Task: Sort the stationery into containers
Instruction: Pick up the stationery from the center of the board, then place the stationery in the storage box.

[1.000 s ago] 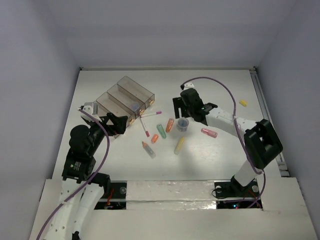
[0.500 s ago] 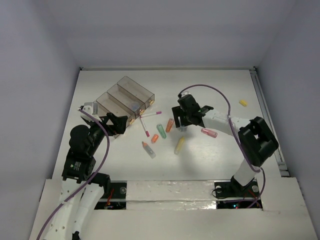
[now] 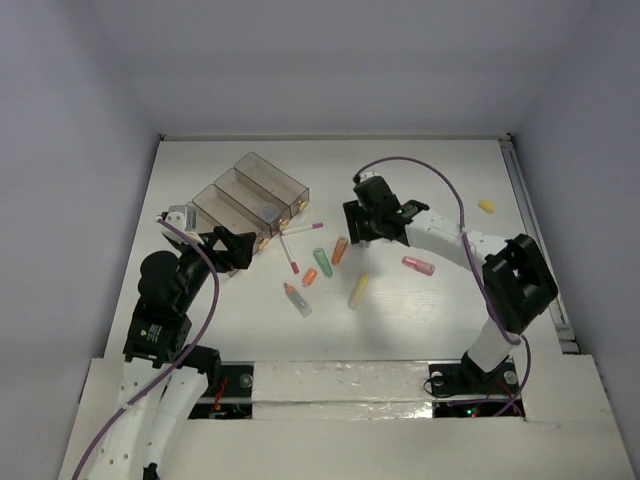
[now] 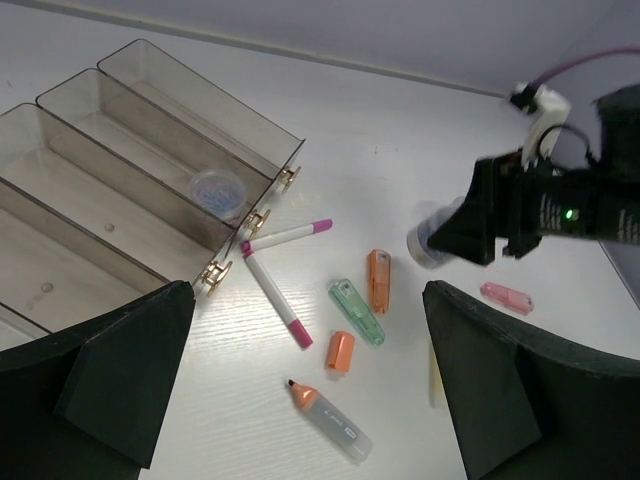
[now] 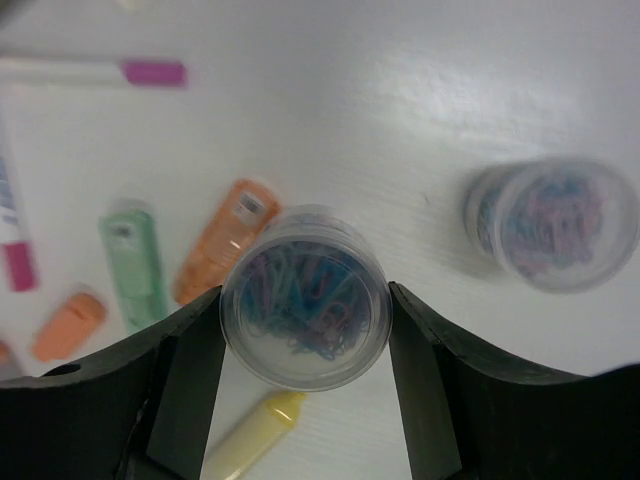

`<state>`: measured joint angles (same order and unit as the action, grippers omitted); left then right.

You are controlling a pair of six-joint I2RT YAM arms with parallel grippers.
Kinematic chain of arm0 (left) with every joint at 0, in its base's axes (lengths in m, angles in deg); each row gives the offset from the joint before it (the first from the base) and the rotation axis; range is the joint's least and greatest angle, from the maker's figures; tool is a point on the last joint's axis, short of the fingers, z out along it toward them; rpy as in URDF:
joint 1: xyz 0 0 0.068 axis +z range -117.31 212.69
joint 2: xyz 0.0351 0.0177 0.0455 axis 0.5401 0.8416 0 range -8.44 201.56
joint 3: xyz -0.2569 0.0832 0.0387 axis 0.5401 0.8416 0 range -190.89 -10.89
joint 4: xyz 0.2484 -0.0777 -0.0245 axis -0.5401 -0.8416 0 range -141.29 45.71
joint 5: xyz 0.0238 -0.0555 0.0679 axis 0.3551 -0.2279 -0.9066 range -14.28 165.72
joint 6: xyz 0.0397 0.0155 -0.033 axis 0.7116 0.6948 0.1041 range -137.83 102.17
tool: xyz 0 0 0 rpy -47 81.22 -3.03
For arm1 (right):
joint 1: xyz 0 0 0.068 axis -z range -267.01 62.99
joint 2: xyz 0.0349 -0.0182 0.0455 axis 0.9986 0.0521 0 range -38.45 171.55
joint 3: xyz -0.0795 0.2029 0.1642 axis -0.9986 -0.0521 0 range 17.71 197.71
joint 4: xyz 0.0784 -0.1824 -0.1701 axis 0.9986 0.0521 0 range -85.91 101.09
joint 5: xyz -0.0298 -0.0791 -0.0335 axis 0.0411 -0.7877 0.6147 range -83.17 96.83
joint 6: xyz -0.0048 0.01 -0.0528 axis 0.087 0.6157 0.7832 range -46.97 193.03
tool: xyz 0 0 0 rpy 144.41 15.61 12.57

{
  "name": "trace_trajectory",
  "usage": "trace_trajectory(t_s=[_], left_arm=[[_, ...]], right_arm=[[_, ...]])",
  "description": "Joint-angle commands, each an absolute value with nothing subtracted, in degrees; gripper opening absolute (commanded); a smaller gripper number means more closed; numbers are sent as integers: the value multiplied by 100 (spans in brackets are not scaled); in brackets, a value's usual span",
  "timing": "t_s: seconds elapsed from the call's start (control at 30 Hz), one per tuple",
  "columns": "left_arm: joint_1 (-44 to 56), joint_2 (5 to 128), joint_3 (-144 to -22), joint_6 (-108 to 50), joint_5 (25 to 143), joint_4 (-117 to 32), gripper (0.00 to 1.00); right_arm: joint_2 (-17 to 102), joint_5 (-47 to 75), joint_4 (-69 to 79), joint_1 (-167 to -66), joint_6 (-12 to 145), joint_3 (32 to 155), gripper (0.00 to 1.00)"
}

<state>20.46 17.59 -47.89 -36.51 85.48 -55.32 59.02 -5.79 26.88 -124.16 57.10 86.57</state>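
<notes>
Clear plastic jar (image 5: pixel 305 297), full of blue and lilac clips, sits pinched between the right gripper (image 3: pixel 362 224) fingers; both pads press its sides. I read it as lifted off the table (image 3: pixel 440 330), near the middle, slightly toward the far edge.

Second jar (image 5: pixel 555 222) stands on the table just beside the gripped one, apart from it.

Below the gripper: green stick (image 5: pixel 130 265) and orange stick (image 5: pixel 220 240) side by side, a short orange piece (image 5: pixel 68 325) next to them, a yellow stick (image 5: pixel 255 435) toward the near edge. Two pens (image 4: pixel 285 235) meet in a V at the containers' open corner. Pink stick (image 3: pixel 418 265) lies right of the gripper; a small yellow piece (image 3: pixel 487 206) is close to the right edge.

Containers (image 3: pixel 250 168) sit toward the far-left corner, set at a slant. Third jar sits in the second compartment from the far end.

Left gripper (image 3: pixel 236 247) is spread wide, holding nothing, beside the containers' near end. The pens and sticks lie between the right gripper and the containers.
</notes>
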Motion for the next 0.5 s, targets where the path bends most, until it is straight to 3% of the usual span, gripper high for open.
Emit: trace_trajectory(t_s=[0.0, 0.47], left_arm=[[2030, 1732, -5001, -3664, 8521, -5405, 99], [2030, 1758, -5009, -3673, 8468, -5413, 99]], right_arm=[[5628, -58, 2159, -12437, 5905, 9723, 50], [8439, 2264, 58, -12946, 5562, 12932, 49]])
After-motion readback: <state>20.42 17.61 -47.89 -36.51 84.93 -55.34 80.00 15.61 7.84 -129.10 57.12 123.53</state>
